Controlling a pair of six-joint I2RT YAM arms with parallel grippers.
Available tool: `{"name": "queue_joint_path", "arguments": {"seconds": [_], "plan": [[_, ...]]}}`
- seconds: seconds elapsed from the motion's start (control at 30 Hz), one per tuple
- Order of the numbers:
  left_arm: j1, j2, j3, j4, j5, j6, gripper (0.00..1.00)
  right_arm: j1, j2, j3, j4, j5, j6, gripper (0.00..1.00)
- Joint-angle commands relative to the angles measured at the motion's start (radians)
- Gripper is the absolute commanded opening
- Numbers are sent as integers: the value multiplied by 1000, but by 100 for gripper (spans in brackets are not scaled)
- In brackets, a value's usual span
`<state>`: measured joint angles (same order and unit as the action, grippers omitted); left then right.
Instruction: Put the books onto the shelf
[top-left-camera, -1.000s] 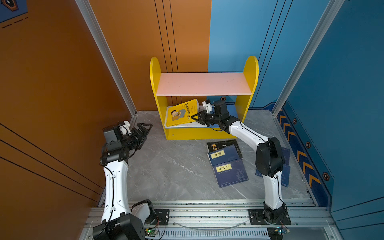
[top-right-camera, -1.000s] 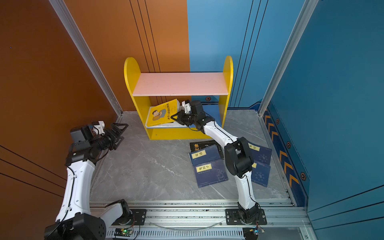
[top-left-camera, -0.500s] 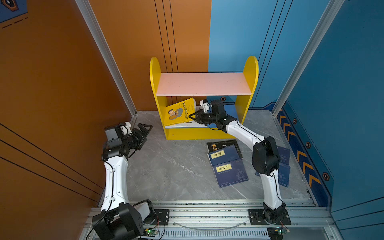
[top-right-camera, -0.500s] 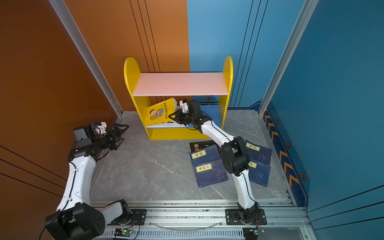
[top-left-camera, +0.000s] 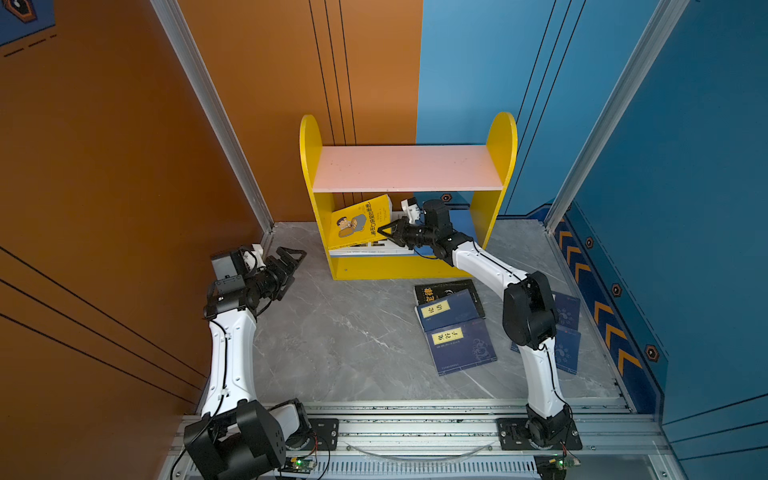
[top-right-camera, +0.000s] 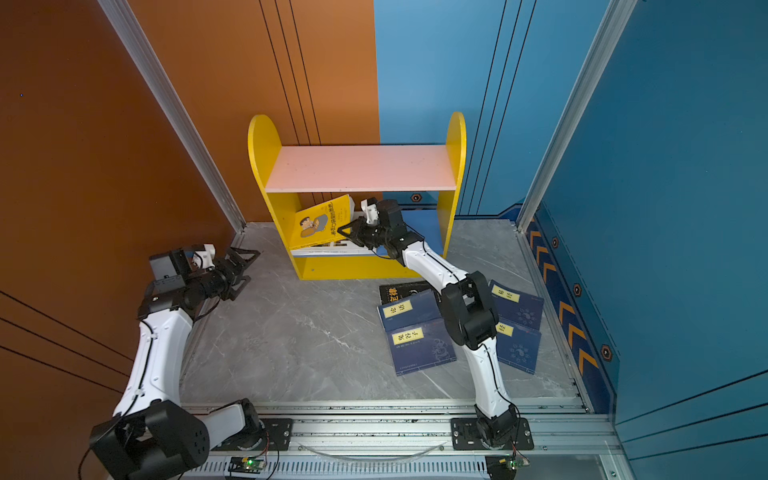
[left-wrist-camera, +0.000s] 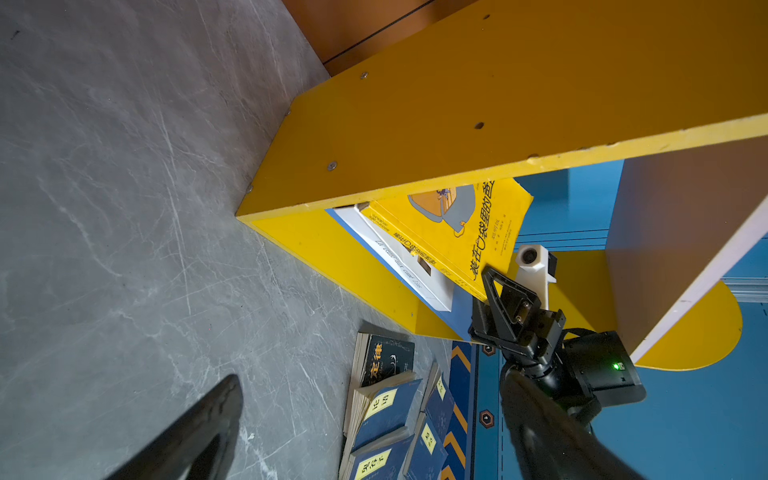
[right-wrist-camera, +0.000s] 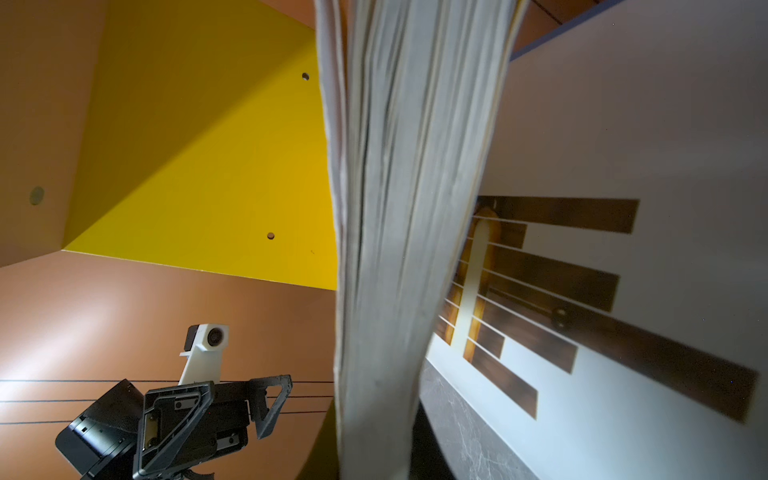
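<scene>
The shelf (top-left-camera: 309, 166) (top-right-camera: 259, 166) stands at the back. My right gripper (top-left-camera: 380, 232) (top-right-camera: 343, 230) reaches into its lower tier, shut on the lower corner of the yellow book (top-left-camera: 357, 222) (left-wrist-camera: 478, 224), which stands tilted there; its page edges (right-wrist-camera: 395, 208) fill the right wrist view. Under it a white book (top-left-camera: 361, 249) (right-wrist-camera: 623, 145) lies flat on the blue board. A black book (top-left-camera: 436, 291) and navy books (top-left-camera: 461, 345) (top-right-camera: 519, 307) lie on the floor. My left gripper (top-left-camera: 296, 266) (top-right-camera: 251, 266) hovers open and empty left of the shelf.
Orange wall panels run close along the left arm, blue panels along the right. The right arm's elbow (top-left-camera: 528, 311) hangs over the navy books. A metal rail (top-left-camera: 415, 428) crosses the front. Grey marble floor (top-left-camera: 353, 332) lies between the arms.
My right gripper has moved a little to the left inside the lower tier and the yellow book now stands steeper. The left arm has shifted only slightly and stays open.
</scene>
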<state>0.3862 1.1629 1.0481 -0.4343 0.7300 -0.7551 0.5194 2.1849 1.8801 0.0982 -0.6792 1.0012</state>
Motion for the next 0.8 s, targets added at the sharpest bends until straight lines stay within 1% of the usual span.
{"name": "queue_joint_path", "arguments": {"seconds": [0.0,0.33,0.63,0.77], "plan": [[7,3,-11,17,25,19,98,2,-4,4,125,-5,24,10],[6,5,-11,17,16,17,98,4,4,6,77,-15,-5,10],[-4,22,-11,23,11,8,98,1,6,2,102,-54,18,10],[-21,27,-11,27,5,13,98,-4,1,-2,98,-52,18,10]]}}
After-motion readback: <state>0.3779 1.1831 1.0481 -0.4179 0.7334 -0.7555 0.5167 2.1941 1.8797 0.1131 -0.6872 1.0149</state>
